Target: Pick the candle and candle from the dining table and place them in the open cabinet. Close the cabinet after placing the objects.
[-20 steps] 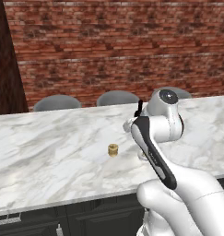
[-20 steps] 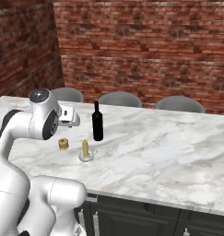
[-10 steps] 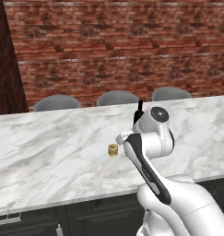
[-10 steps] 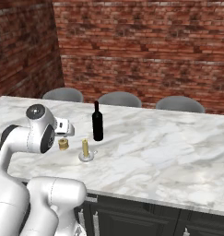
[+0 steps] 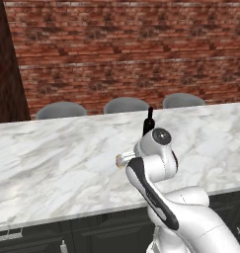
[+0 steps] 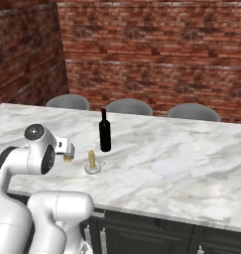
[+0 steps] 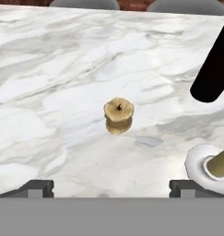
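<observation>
Item 1. Squat candle (image 7: 119, 115): golden-tan cylinder, wick up, standing free on the marble surface (image 7: 49, 83). In the hand view it sits just above centre, at roughly 12 o'clock from the midpoint between the fingertips, which suggests the hand is being lined up on it first. In the right base view it (image 6: 68, 157) peeks out just past the arm's wrist.

Item 2. Slim candle (image 6: 91, 158): pale-yellow stick, upright on a round silvery base, near the squat one but not touching. In the hand view its base (image 7: 202, 167) lies at about 4 o'clock from the squat candle, close to the right fingertip (the likeliest thing to be bumped on a descent).

Item 3. Black bottle (image 6: 105, 131): upright, just behind the slim candle; in the hand view it crosses the corner at 2 o'clock from the squat candle. Not part of the job.

Item 4. Claw (image 7: 111, 188): jaws spread wide, nothing between them, hovering above the surface short of the squat candle.

Item 5. Open room: bare marble from 7 through 11 o'clock around the squat candle, so that side is free; the 2-to-4 o'clock side is crowded. The surface's near edge lies well in front of the candles. Grey chair backs (image 6: 129, 106) line the far edge, well apart. Cabinet: not assessed here.
</observation>
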Robot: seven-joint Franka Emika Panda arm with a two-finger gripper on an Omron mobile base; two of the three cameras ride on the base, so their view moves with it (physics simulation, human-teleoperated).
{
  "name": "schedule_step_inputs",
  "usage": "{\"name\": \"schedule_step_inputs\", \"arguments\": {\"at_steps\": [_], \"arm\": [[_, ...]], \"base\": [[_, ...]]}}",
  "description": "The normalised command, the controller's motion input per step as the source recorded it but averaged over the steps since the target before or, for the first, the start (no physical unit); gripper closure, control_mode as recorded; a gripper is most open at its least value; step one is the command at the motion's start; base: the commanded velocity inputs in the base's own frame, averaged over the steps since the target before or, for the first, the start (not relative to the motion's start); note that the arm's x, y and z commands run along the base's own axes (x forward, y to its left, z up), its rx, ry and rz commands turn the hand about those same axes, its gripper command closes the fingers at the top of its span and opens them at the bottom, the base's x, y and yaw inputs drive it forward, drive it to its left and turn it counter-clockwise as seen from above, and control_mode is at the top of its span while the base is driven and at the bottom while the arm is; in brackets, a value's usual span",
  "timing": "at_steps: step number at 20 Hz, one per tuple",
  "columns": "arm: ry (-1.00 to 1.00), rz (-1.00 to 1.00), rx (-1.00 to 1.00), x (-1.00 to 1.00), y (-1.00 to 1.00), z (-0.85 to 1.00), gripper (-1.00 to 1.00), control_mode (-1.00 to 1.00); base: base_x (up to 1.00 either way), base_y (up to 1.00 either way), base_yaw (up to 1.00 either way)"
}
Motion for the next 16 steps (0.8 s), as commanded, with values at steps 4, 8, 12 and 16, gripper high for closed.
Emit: {"name": "schedule_step_inputs", "arguments": {"at_steps": [4, 8, 12, 16], "arm": [[0.01, 0.0, 0.0, 0.05, 0.17, -0.3, -1.0, -1.0], [0.01, 0.0, 0.0, 0.18, 0.05, -0.25, -1.0, -1.0], [0.01, 0.0, 0.0, 0.3, 0.0, -0.27, -1.0, -1.0], [0.0, 0.0, 0.01, 0.39, 0.0, -0.28, -1.0, -1.0]], "base": [[0.0, 0.0, 0.0], [0.0, 0.0, 0.0], [0.0, 0.0, 0.0], [0.0, 0.0, 0.0]]}}
